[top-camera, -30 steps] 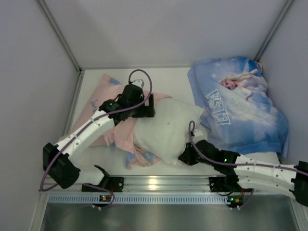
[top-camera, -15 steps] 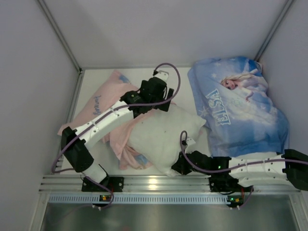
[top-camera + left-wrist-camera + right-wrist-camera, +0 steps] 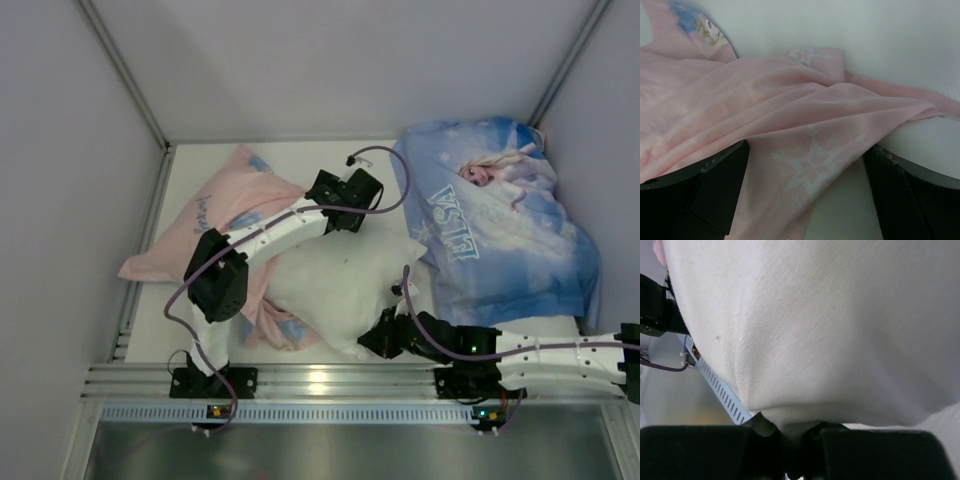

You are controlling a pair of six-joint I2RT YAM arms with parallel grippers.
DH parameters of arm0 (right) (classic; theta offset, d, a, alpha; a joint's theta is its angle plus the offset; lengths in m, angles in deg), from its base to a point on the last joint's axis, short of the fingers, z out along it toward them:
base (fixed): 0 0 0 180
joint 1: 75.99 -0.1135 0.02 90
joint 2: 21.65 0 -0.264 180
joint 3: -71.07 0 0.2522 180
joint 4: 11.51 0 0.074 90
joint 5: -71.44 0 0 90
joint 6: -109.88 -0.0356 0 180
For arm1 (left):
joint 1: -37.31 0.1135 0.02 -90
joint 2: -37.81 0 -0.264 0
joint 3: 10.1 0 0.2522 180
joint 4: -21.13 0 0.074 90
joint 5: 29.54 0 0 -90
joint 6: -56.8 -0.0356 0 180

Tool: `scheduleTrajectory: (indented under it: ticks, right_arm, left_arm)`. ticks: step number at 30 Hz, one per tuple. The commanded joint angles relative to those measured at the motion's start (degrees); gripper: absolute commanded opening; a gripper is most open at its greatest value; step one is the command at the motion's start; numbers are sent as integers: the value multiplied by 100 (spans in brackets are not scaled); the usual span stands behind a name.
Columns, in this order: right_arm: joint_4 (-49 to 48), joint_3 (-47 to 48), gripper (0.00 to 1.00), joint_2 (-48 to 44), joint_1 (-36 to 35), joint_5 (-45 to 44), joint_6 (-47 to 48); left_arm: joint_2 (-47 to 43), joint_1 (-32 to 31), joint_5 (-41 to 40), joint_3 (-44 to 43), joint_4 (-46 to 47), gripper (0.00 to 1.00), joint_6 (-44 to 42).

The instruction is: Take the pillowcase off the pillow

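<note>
The plain white pillow [image 3: 340,280] lies bare in the middle of the table. The pillowcase [image 3: 225,210], pink face up, is bunched along its left side, with a blue-printed fold [image 3: 285,330] at the near edge. My left gripper [image 3: 340,205] hovers over the pillow's far left edge. In the left wrist view it [image 3: 805,200] is open, with loose pink pillowcase [image 3: 765,100] draped across the gap between its fingers [image 3: 695,190]. My right gripper [image 3: 370,343] sits at the pillow's near corner. In the right wrist view it [image 3: 790,440] is shut on a pinch of white pillow [image 3: 830,325].
A second pillow in a blue Elsa case [image 3: 500,220] fills the back right corner. The aluminium rail [image 3: 320,380] runs along the near edge, and it shows again as a slotted strip [image 3: 715,385]. Grey walls close in the left, back and right sides.
My left arm has swung right and further back, its elbow folding in. The pink pillowcase has slid left, baring more of the pillow. My right gripper has kept its hold on the corner.
</note>
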Motion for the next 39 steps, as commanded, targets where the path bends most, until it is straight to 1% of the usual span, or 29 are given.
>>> scheduleTrajectory:
  ticks: [1,2,3,5,6,8,10,11,12,13,14,15,16,17,18,20,21,22,24,26,28,33,36,37,39]
  right_arm:
    - [320,-38,11,-353,-119,-211,-154]
    - [460,-38,30,-406,-119,-220,-180]
    - [531,-21,41,-459,-119,-220,-180]
    - [889,32,70,-591,-145,-351,-311]
    - [1049,102,73,-635,-145,-422,-364]
    - [1347,181,79,-758,-154,-685,-531]
    - [1717,296,82,-854,-154,-835,-611]
    - [1831,348,84,-881,-154,-975,-672]
    - [2007,462,84,-907,-163,-1028,-673]
    - [2095,524,85,-943,-163,-1151,-690]
    - [2201,603,86,-960,-154,-1221,-690]
    - [2289,769,86,-978,-154,-1283,-681]
    - [2507,875,87,-1030,-163,-1362,-681]
    - [2596,972,88,-1066,-154,-1511,-638]
    - [2667,1164,88,-1101,-163,-1573,-585]
    - [2738,1376,89,-1268,-163,-1670,-199]
    - [2773,1595,89,-1329,-154,-1749,-76]
    - [2790,1719,93,-1451,-154,-1915,230]
    - [2791,2078,98,-1540,-145,-2065,521]
    - [2790,2351,99,-1541,-128,-2232,969]
    - [2790,2721,100,-1340,-110,-2346,1355]
    - [2677,3292,99,-680,74,-2216,1735]
    - [2475,3442,99,-171,469,-1786,1902]
    - [2431,3477,100,57,749,-1463,1929]
    - [2238,3443,99,216,1066,-1092,1981]
  left_arm:
    - [640,55,-877,-587,-207,99,-144]
    - [756,73,-895,-711,-312,95,-162]
    - [853,99,-938,-817,-339,70,-171]
    - [934,143,-1105,-923,-331,27,-57]
    - [899,221,-1071,-915,-331,0,31]
    - [557,301,-948,-705,-296,0,382]
    - [30,363,-895,-468,-156,0,584]
    - [-181,363,-947,-171,-103,0,663]
    - [-644,363,-1061,-11,-42,0,743]
    - [-892,363,-1097,164,3,0,891]
    - [-1173,363,-1114,566,47,0,980]
    - [-1446,363,-1115,788,99,0,1050]
    - [-2031,363,-1036,999,248,0,1155]
    - [-2324,363,-992,1201,293,0,1226]
    - [-2876,363,-939,1560,328,0,1288]
    - [-3362,363,-641,1896,451,0,1420]
    - [-3826,363,-492,2220,495,0,1507]
    - [-4048,363,-186,2414,748,0,1543]
    - [-4626,363,158,2870,908,0,1631]
    - [-4919,363,396,3083,1005,0,1833]
    - [-5183,363,520,3224,996,0,1921]
    - [-5543,363,792,3357,961,0,2018]
    - [-5684,363,915,3392,900,0,2079]
    - [-5720,363,942,3383,856,0,2097]
    - [-5807,363,968,3366,795,0,2123]
